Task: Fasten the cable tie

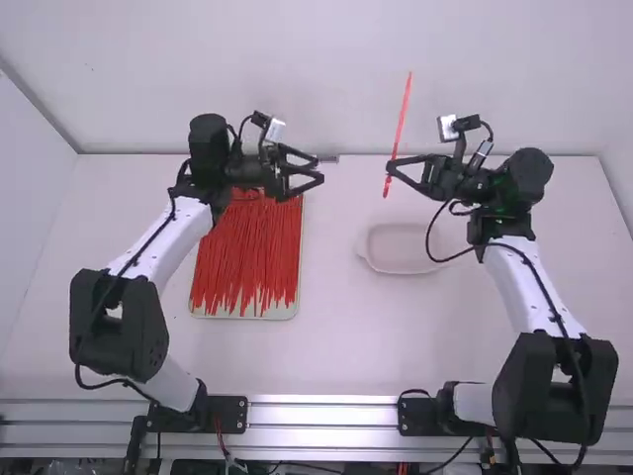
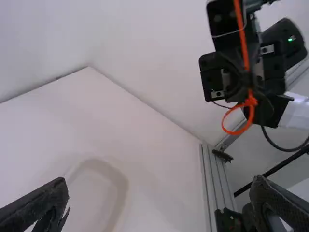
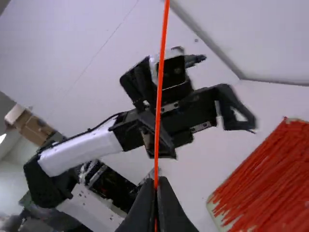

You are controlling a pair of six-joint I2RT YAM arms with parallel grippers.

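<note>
A red cable tie [image 1: 401,124] is pinched in my shut right gripper [image 1: 399,170] above the table's back middle. Its long tail points up and a small closed loop [image 1: 388,188] hangs below the fingers. The left wrist view has that loop [image 2: 235,118] under the right gripper [image 2: 239,79]. In the right wrist view the tie [image 3: 161,87] rises straight from my closed fingertips [image 3: 147,207]. My left gripper [image 1: 302,179] hovers open and holds nothing, a short way left of the tie, above the far end of the pile of ties. Its fingers [image 2: 46,208] are spread wide.
A flat tray [image 1: 242,313] heaped with dozens of loose red cable ties [image 1: 249,252] lies left of centre under the left arm. A shallow white dish [image 1: 401,247] sits on the table below the right gripper. Bare white tabletop lies in front of both.
</note>
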